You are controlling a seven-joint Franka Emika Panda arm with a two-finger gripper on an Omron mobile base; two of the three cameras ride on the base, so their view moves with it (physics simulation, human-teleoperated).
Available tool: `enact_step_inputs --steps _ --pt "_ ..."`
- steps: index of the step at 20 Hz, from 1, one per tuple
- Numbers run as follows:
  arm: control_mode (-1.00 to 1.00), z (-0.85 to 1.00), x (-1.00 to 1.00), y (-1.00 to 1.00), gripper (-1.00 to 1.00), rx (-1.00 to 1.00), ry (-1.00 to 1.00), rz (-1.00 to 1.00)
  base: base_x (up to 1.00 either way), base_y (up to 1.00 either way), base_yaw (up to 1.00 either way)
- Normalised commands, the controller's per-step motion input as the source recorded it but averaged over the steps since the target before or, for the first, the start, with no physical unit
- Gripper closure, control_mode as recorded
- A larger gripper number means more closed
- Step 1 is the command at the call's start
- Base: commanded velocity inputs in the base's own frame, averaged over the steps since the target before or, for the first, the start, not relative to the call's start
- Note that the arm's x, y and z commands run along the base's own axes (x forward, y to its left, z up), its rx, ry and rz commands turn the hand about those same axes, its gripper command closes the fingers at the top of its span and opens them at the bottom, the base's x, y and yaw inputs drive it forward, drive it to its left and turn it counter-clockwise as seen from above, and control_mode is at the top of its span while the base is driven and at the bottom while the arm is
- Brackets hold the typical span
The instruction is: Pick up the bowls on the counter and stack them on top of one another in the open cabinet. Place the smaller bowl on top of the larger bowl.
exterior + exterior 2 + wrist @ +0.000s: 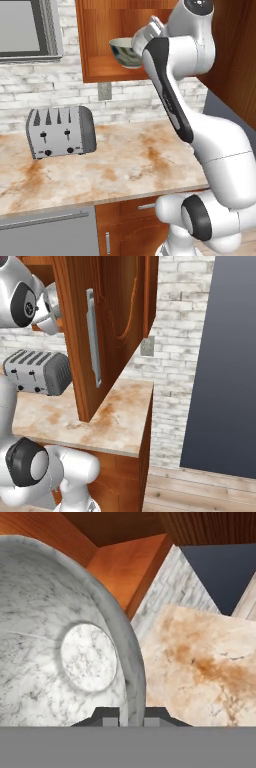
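The larger bowl (124,52), cream with dark blue-green blotches, stands upright on the open cabinet's shelf floor. My gripper (142,48) comes down from above and is shut on the smaller bowl's rim. In the hand view the bowl's (60,642) pale marbled inside spreads to the left, and its rim runs down between my gripper's (124,717) two fingertips. The cabinet's (115,567) wooden inside lies beyond it. The counter (125,160) stretches below. The smaller bowl is in my gripper.
A silver toaster (60,131) stands on the counter's left part. The cabinet's open door (115,331) juts out over the counter's right end (120,421). A microwave (27,27) hangs at upper left. A wall outlet (104,91) sits under the cabinet.
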Motion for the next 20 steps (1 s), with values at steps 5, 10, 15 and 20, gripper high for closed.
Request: enact_step_inputs --steps 5,10,15,20 --pt "-1.00 0.06 0.26 -0.02 1.00 0.00 0.00 0.00 0.00 0.00 0.00" --pt "-1.00 0.10 0.20 -0.03 1.00 0.00 0.00 -0.01 0.00 0.00 0.00" --pt "-1.00 0.07 0.23 -0.02 1.00 0.01 0.00 -0.01 0.00 0.00 0.00" --pt "-1.00 0.01 0.26 -0.02 1.00 0.02 0.00 0.00 0.00 0.00 0.00"
